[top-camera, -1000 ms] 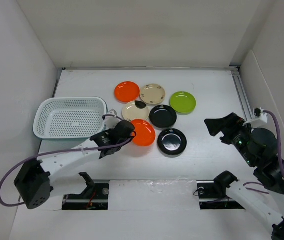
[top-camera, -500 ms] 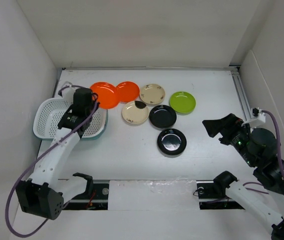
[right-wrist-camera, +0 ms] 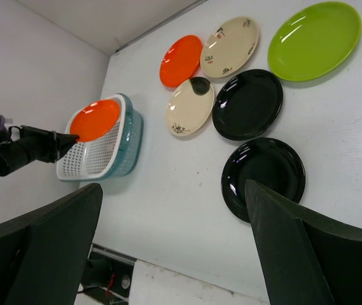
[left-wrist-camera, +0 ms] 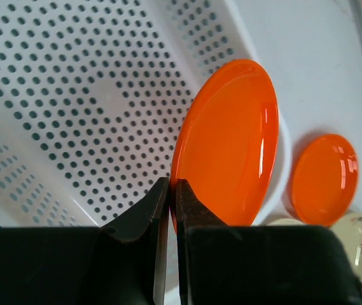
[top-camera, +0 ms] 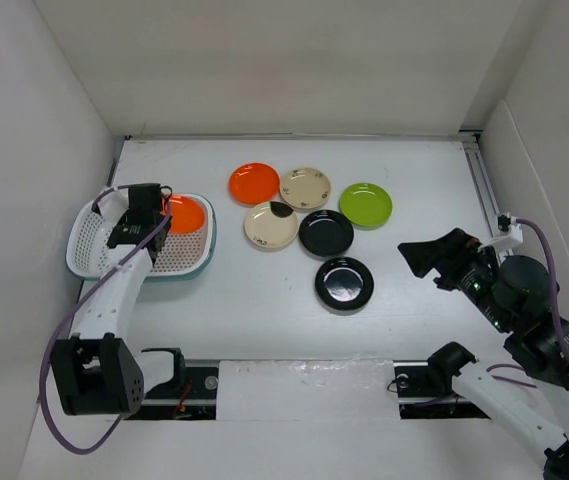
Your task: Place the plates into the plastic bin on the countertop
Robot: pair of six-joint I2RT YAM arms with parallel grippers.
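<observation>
An orange plate (top-camera: 187, 214) hangs over the right end of the white perforated bin (top-camera: 92, 243), at the left of the overhead frame. The left end effector (top-camera: 164, 211) has it pinched by the rim, its two fingers closed tight on the plate's edge. In the left wrist view the plate (left-wrist-camera: 228, 146) is tilted, with the bin's dotted floor (left-wrist-camera: 72, 95) behind it. Whether the plate touches the bin cannot be told.

The bin sits on the white bench (top-camera: 414, 170) close to the left wall. To its right, near the centre of the frame, six more plates lie flat on the bench in a loose cluster. A second orange plate (top-camera: 254, 183) and a beige plate (top-camera: 305, 187) form the upper row, with a lime green plate (top-camera: 365, 204) to their right. Below them are a beige plate with a dark mark (top-camera: 271, 225) and a black plate (top-camera: 326, 232). A second black plate (top-camera: 344, 283) lies lowest, a little apart.

At the right of the frame the right end effector (top-camera: 430, 256) is raised above the bench. Its fingers are spread wide and hold nothing.
</observation>
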